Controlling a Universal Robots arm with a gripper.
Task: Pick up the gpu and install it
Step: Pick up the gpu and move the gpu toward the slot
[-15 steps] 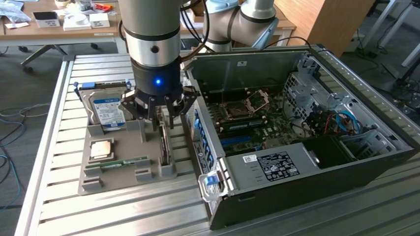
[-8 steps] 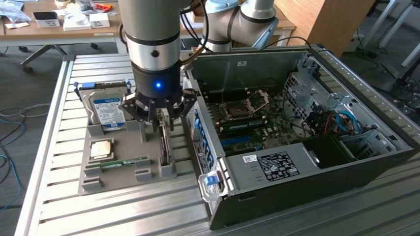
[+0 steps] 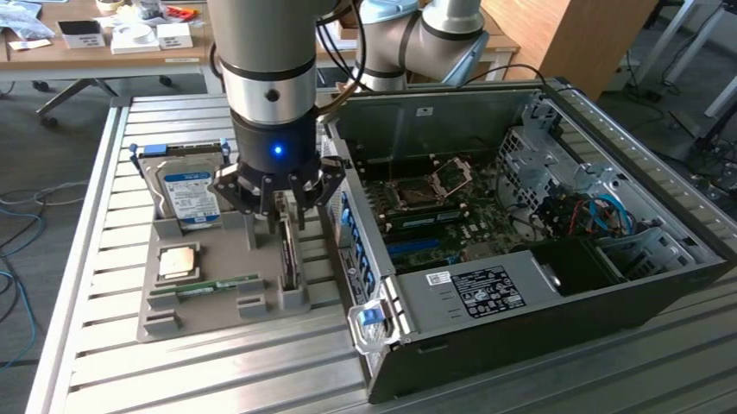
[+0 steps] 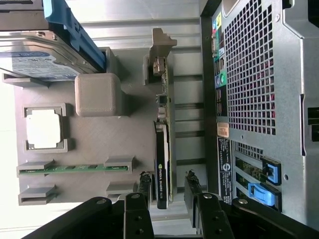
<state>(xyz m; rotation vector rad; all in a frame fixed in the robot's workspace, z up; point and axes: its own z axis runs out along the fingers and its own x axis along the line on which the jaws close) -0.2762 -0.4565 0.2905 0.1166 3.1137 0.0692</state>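
The end effector (image 4: pixel 168 183) stands part open astride the gpu (image 4: pixel 162 164), one finger on each side and neither seeming to touch it. The card sits on edge in its slot in the grey holder (image 3: pixel 248 250) on the desk (image 3: pixel 173 371).

The card looks nearer one finger than the other. I judge that an uneven squeeze could shove it sideways against the slot wall and tilt it rather than clamp it square. A hold on so thin a board (little to bite on) might also slip, or one end might catch on the holder's end post as the card lifts.

The computer case (image 3: pixel 530 250) stands just beside the holder, with its rear wall close to the outer finger, so there is scant room on that side. Elsewhere in the holder are the hard drive (image 3: pixel 190 194), the processor (image 3: pixel 176 260) and the green memory stick (image 3: pixel 207 285), all apart from the fingers.
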